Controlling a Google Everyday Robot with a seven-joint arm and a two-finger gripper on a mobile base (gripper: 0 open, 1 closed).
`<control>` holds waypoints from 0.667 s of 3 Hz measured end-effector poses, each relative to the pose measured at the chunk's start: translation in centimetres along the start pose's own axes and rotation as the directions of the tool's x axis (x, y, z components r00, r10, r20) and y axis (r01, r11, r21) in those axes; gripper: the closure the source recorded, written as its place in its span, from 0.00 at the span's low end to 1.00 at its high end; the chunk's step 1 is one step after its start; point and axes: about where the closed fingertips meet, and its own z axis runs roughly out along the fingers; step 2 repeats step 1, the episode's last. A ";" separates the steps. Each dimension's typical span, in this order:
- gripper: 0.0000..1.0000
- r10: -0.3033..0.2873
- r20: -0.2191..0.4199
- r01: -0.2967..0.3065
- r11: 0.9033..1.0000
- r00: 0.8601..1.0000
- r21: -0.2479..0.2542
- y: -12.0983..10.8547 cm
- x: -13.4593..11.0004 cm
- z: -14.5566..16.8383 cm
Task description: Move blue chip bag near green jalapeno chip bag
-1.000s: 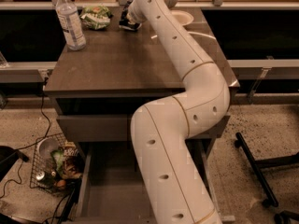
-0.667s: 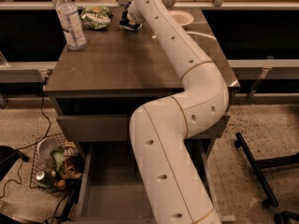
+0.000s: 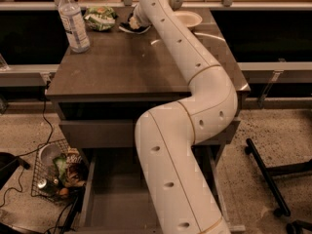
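Note:
The blue chip bag [image 3: 126, 28] lies at the far edge of the dark table [image 3: 117, 67]; only a dark sliver of it shows beside my arm. The green jalapeno chip bag [image 3: 99, 18] lies a short way to its left, light green and white, apart from it. My gripper [image 3: 133, 21] is at the end of the long white arm, right over the blue bag and mostly hidden behind the wrist.
A clear water bottle [image 3: 73, 21] stands at the table's far left, in front of the green bag. A white bowl [image 3: 189, 19] sits to the right of my wrist. A wire basket of rubbish [image 3: 56, 174] is on the floor at left, and a black chair base [image 3: 273, 179] at right.

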 end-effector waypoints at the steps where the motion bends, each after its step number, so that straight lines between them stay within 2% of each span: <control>1: 0.00 0.000 -0.002 0.000 1.000 1.000 -0.002 0.1 0.1 0.2; 2: 0.00 0.000 -0.002 0.000 1.000 1.000 -0.002 0.1 0.1 0.2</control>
